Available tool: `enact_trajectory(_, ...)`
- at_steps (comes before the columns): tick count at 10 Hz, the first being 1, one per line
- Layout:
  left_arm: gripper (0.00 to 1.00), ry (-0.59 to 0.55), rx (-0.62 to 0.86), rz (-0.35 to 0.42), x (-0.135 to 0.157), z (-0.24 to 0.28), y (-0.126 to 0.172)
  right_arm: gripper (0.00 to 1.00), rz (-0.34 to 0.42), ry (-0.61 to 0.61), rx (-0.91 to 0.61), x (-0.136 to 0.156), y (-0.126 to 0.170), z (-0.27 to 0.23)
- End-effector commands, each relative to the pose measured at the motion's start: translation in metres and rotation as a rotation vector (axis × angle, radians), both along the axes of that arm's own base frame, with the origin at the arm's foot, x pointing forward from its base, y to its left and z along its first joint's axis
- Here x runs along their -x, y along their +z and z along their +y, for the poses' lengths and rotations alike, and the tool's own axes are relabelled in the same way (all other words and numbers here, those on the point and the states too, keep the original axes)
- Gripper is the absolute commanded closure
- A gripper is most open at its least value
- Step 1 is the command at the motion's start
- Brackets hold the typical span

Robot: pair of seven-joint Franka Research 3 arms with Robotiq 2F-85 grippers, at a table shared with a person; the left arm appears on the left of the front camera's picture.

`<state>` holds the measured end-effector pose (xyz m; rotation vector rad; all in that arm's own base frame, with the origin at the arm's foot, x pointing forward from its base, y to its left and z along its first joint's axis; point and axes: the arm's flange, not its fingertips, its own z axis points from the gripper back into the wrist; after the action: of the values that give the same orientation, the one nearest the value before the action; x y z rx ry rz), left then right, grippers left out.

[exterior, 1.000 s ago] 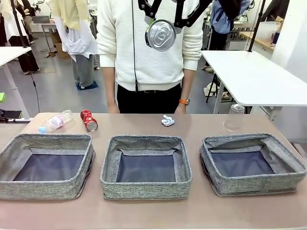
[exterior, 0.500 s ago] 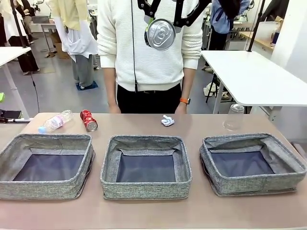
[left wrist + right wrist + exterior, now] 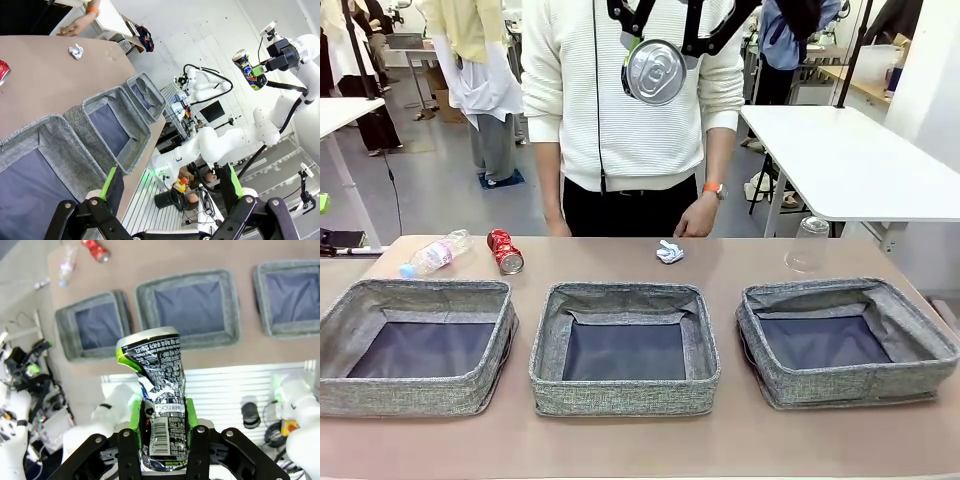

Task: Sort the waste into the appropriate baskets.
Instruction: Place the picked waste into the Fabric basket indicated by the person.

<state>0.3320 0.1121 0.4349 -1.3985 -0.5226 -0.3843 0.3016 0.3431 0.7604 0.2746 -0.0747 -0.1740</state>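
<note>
Grey woven baskets, all three bare down to the dark lining: left basket, middle basket, right basket. Clamped in the right gripper, green pads pressing the dented waist: crushed dark can, held high above the table and well apart from everything on it. Long axis across the fingers, roughly level (hence the round silver end face turned to the front camera). Judging by the right wrist view, baskets ahead of and far below the can, middle basket most nearly in line, the other two off to either side. Calls for a descent and probably a short carry before any release. No label visible on any basket, so no telling which suits metal. Left gripper empty, jaws wide apart, looking along the row from the left basket's end. Along the far edge: clear plastic bottle and red soda can behind the left basket, crumpled white paper wad behind the middle, clear plastic cup behind the right. Person's hand just beyond the paper wad.
</note>
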Motion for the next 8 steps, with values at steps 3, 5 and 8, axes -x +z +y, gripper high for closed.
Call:
enact_trajectory(3,0.00,-0.006,0.011,-0.021,0.0000,-0.0001,0.0019,0.62,-0.004,0.024,0.003,-0.0002,0.0016,-0.0036)
enact_trajectory(5,0.00,-0.006,0.011,-0.021,0.0000,-0.0001,0.0019,0.62,-0.004,0.024,0.003,-0.0002,0.0016,-0.0036)
enact_trajectory(8,0.00,-0.006,0.011,-0.021,0.0000,-0.0001,0.0019,0.62,-0.004,0.024,0.003,-0.0002,0.0016,-0.0036)
